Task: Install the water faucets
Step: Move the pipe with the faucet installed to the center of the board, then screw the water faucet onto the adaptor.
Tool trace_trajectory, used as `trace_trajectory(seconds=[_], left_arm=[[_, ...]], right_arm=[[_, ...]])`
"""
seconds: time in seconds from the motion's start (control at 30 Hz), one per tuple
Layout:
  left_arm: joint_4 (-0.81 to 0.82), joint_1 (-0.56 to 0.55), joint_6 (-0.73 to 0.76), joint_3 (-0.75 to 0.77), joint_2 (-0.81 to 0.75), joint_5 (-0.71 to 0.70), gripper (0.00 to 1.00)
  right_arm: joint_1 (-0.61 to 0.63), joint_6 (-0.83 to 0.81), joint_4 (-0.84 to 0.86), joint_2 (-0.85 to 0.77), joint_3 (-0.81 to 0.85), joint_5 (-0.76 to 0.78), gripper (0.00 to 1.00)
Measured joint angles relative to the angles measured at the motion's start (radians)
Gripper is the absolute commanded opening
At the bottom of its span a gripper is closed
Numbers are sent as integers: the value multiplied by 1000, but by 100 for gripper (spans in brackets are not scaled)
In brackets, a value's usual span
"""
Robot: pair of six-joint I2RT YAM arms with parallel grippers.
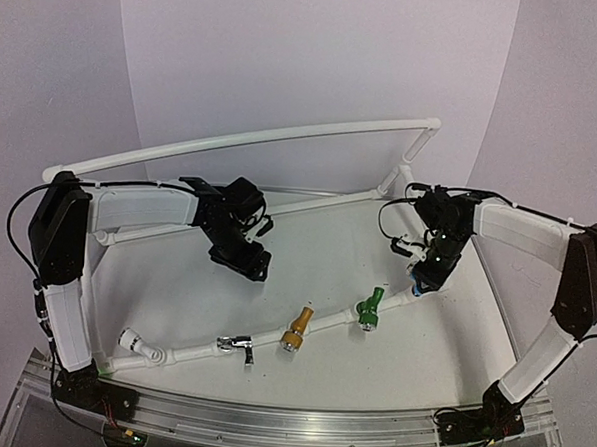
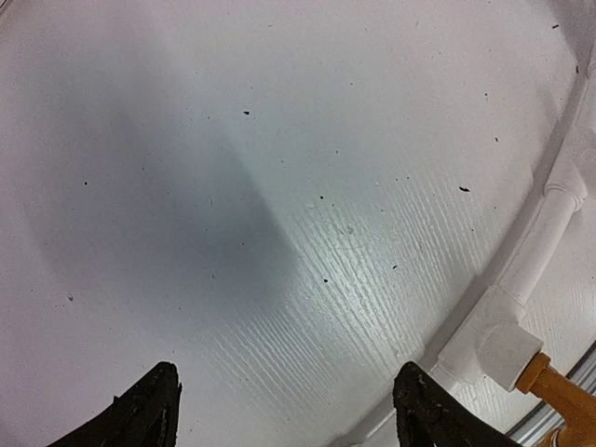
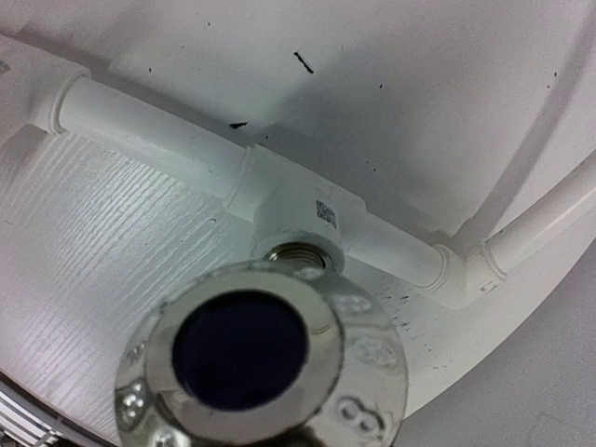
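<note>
Looking over the counter, I see three faucets already sitting on the front pipe. Left to right they're the silver faucet, yellow faucet and green faucet, each in its own fitting, spaced out along the run. The pipe's left end finishes in an elbow w/ a round opening. The blue faucet is the odd one out: it's up in the right claw, at the right end of that pipe, just past the green one. On the right wrist cam its shiny round nozzle fills the bottom of the view, facing the lens, dark blue inside the ring. The claw's fingers don't show there, but the faucet hangs off both counter and pipe, so the claw is closed on its body. Just behind the nozzle sits a tee w/ its threaded metal socket open toward the faucet. The two are near but apart. The left claw hovers over bare counter behind the silver and yellow faucets, well apart from both. Its fingers are spread wide w/ nothing btwn them. On the left wrist cam the yellow one pokes out of its fitting at the lower right corner.
</note>
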Motion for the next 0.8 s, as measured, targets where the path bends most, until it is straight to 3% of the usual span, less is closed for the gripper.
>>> trace_trajectory(seconds=[0.2, 0.8], left_arm=[[0, 1, 0, 0, 0, -1, 79], [0, 3, 0, 0, 0, -1, 79]], right_arm=[[9, 85, 38, -12, 61, -42, 54], [-8, 98, 50, -8, 135, -28, 54]])
